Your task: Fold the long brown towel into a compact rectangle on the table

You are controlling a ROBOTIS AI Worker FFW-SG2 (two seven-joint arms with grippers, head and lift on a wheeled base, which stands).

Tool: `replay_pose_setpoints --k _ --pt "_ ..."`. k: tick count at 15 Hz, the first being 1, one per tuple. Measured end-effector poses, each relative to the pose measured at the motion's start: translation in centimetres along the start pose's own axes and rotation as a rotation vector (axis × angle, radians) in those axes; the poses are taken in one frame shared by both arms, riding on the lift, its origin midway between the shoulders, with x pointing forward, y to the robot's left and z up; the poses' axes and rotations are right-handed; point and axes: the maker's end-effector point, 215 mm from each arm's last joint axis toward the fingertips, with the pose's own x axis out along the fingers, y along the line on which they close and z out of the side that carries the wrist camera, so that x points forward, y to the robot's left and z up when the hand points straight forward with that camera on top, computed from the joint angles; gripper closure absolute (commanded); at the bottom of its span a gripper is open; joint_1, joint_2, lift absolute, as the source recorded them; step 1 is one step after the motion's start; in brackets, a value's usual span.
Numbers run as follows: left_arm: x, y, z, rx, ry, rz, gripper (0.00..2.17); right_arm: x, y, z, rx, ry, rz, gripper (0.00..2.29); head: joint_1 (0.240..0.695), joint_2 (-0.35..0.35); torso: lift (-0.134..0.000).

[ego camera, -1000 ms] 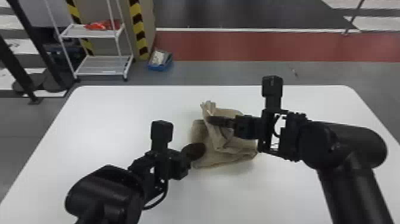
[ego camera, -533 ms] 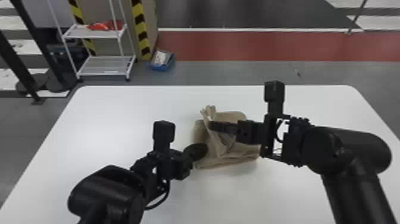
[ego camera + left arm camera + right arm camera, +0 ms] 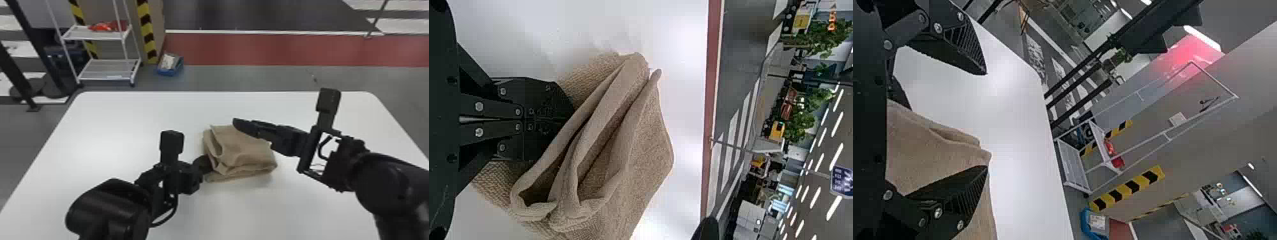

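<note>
One white table [image 3: 127, 118]: spans the lower frame.
Shelf trolley [image 3: 105, 78]: upper left, red items [image 3: 108, 26] on top.
Brown towel [image 3: 249, 150]: centre, loosely folded; likely light, limp; best pinched by its loose left folds.
Right gripper [image 3: 986, 121]: right of centre, fingers apart.
Left gripper [image 3: 569, 118]: fingers together at towel's left; cannot tell whether they pinch cloth.
Blue bin [image 3: 167, 72]: upper left, pale contents [image 3: 168, 62].

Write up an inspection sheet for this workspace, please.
Surface: white table, towel resting on it
Job's things: brown towel, folded into a layered bundle, folds uneven on its left side
Clutter: blue bin on the floor beyond the table
Grippers: left shut, tips among the towel's folds; right open, over the towel's far side
Cables: black loop at left wrist
Surroundings: white rack holding red item
</note>
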Motion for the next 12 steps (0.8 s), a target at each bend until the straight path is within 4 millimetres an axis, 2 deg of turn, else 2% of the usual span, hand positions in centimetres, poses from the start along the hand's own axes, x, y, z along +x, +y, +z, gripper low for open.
replay_pose_setpoints --k 1,3,4,5,7,9,12 --pt "0.0 -0.1 0.0 0.000 0.000 -0.001 2.07 -1.7 -1.1 -0.1 -0.006 -0.004 -0.028 0.37 0.695 -0.061 -0.124" --pt "0.0 0.0 0.0 0.000 0.000 -0.001 2.07 -5.2 -2.8 -0.5 -0.006 -0.015 -0.057 1.60 0.695 -0.094 -0.124" --pt "0.0 0.0 0.1 0.000 -0.001 0.001 2.07 -6.9 -3.5 -0.6 -0.011 -0.021 -0.069 2.06 0.695 -0.107 -0.124" --pt "0.1 0.0 0.1 -0.001 -0.002 0.004 2.07 -8.6 -4.0 -1.0 -0.016 -0.018 -0.081 2.24 0.695 -0.123 -0.124" --pt "0.1 0.0 0.1 0.000 -0.002 0.007 2.07 -10.8 -4.7 -2.3 -0.018 0.003 -0.086 2.24 0.695 -0.156 -0.124" --pt "0.1 0.0 0.1 0.000 -0.003 0.010 2.07 -12.1 -5.5 -4.1 -0.012 0.027 -0.112 2.24 0.695 -0.169 -0.124" --pt "0.1 -0.2 0.2 0.001 -0.003 0.008 2.07 -12.0 -5.7 -6.7 -0.006 0.054 -0.113 2.24 0.695 -0.171 -0.124"
